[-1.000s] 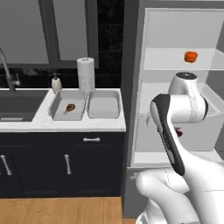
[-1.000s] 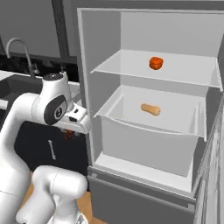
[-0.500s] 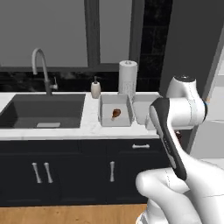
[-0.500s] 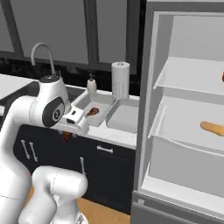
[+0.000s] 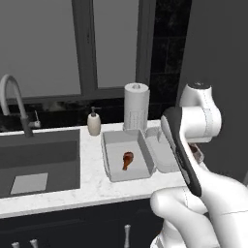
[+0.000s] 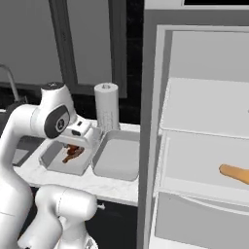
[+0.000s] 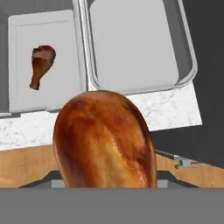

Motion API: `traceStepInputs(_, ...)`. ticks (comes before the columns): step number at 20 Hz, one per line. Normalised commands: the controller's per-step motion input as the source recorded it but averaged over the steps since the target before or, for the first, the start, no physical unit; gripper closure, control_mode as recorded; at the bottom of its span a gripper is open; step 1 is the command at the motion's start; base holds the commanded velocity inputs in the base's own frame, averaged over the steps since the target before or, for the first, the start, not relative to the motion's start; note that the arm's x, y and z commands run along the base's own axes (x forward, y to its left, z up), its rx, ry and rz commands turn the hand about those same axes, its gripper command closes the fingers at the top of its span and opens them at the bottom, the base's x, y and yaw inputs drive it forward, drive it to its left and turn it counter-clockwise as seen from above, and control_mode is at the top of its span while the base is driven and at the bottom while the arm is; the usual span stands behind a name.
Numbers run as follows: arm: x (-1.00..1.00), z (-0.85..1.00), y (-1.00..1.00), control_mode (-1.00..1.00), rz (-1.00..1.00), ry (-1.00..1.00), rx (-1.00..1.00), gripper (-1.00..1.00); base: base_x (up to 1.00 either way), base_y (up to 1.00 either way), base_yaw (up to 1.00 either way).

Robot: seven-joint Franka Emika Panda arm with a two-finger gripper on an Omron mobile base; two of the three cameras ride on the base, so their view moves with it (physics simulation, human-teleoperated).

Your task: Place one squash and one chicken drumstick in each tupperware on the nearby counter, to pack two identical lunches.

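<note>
Your gripper (image 6: pixel 74 146) pinches a chicken drumstick (image 7: pixel 105 139), its bulbous end looming large in the hand view, above the counter's (image 5: pixel 92 186) front edge. At eleven o'clock from it, a second drumstick (image 7: pixel 41 64) lies in the left tupperware (image 7: pixel 17 98). The right tupperware (image 7: pixel 186 65) sits at one o'clock, touching the first. A tan squash (image 6: pixel 236 173) lies on a fridge shelf (image 6: pixel 194 182).

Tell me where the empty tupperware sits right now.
The empty tupperware sits on the counter, touching the tupperware holding a drumstick, on its fridge side, ahead of the drumstick in the tool.
</note>
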Motion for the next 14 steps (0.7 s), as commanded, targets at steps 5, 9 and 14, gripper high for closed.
traceStepInputs(5, 0.8, -0.28, -0.28, -1.0, -0.07, 0.0, -0.01, 1.0, 0.19, -0.13, -0.04)
traceStepInputs(9, 1.0, -0.86, -0.21, -1.0, -0.06, 0.02, -0.04, 1.0, 0.0, 0.0, 0.0)
traceStepInputs(14, 1.0, -0.98, 0.03, -1.0, -0.06, 0.0, -0.07, 1.0, 0.0, 0.0, 0.0)
